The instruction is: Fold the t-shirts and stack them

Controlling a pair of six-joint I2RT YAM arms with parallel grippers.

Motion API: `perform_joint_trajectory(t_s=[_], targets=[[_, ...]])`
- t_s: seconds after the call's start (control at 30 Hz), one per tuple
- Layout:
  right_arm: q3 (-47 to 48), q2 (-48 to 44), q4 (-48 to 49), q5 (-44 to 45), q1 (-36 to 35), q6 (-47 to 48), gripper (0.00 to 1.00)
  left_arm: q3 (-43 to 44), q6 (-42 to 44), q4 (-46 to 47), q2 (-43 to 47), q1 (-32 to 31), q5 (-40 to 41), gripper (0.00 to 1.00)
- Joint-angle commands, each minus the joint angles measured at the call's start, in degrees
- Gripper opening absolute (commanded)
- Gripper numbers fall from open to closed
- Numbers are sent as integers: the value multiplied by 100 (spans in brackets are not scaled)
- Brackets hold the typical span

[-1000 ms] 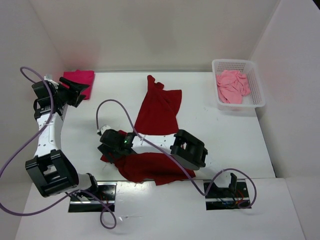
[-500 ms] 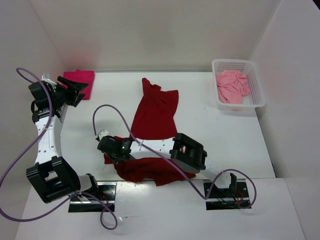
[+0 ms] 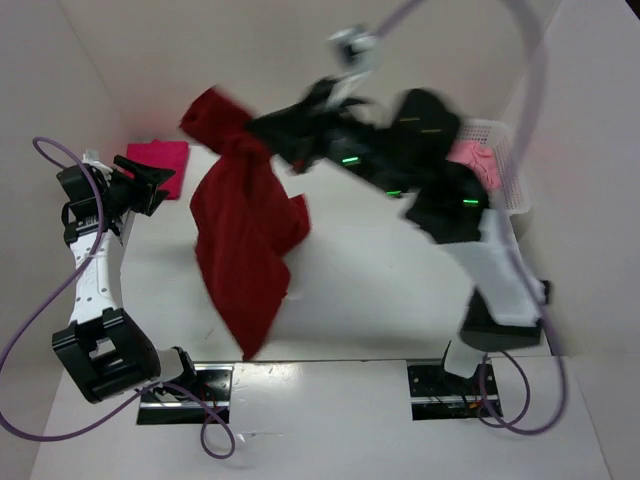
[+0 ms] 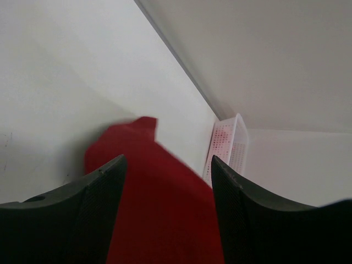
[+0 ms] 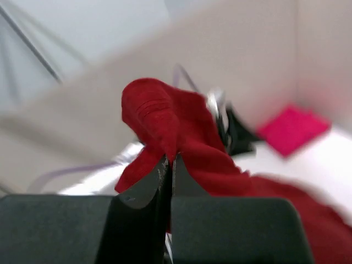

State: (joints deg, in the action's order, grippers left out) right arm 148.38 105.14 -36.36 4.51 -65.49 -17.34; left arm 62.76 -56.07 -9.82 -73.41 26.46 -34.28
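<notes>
My right gripper [image 3: 252, 135] is raised high over the back of the table and is shut on a bunched edge of the dark red t-shirt [image 3: 240, 250]. The shirt hangs down in the air, motion-blurred. In the right wrist view the jaws [image 5: 171, 160] pinch the red cloth [image 5: 159, 113] tightly. My left gripper [image 3: 162, 185] stands open at the far left, nothing between its fingers; its wrist view shows the red shirt [image 4: 159, 220] beyond the fingertips. The magenta t-shirt [image 3: 158, 155] lies folded at the back left corner. The salmon t-shirt [image 3: 478, 165] lies crumpled in the basket.
A white mesh basket [image 3: 505, 135] stands at the back right, partly hidden by my right arm. White walls close the table at the back and both sides. Purple cables loop from both arms; the right one swings overhead.
The right gripper shut on the dark red shirt near the front of the table and swung up and back, lifting the whole shirt off the surface. The left arm stayed put.
</notes>
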Motion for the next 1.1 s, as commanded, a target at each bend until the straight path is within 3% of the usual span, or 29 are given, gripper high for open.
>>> perform_joint_trajectory(t_s=[0.0,0.1,0.13,0.17,0.3,0.43,0.53,0.63,0.8,0.9,0.93,1.07], targets=[[-973,-1511,813,-777,832,-331,1,34,-123,235,-147,35,18,70],[-2730,-2435,1157,-1039,1852,-620,1,34,-123,235,-218,-17,-43,70],[-3240,-2637,1366,-1293,2630,-752,1,34,-45,166,-218,-18,-43,70],[-4298,-2970,1499,-1895,3056,-857,1,34,-44,165,-279,-70,-43,72],[-6668,-3525,2062,-3153,5137,-1175,1,-18,429,-89,-279,-412,184,75],[-8566,-3712,2493,-4037,5941,-1193,1,-246,860,-213,-279,-870,659,76],[-9306,-3949,2660,-3985,6162,-1192,1,-545,1176,-371,-279,-1186,800,79],[-9493,-3897,2546,-3624,6382,-1140,1,-949,1510,-556,-279,-1389,1125,79],[-9494,-3835,2467,-3124,6488,-1279,1,-880,1960,-1414,-279,-1669,1379,79],[-9441,-3598,2520,-2913,6540,-1534,1,-827,2109,-1864,-210,-2424,1633,79],[-9389,-3536,2589,-2860,6541,-1605,1,-827,2109,-1943,-209,-2974,1757,79],[-9336,-3456,2520,-2598,6672,-1720,1,-765,2109,-2601,-130,-4215,2391,71]])
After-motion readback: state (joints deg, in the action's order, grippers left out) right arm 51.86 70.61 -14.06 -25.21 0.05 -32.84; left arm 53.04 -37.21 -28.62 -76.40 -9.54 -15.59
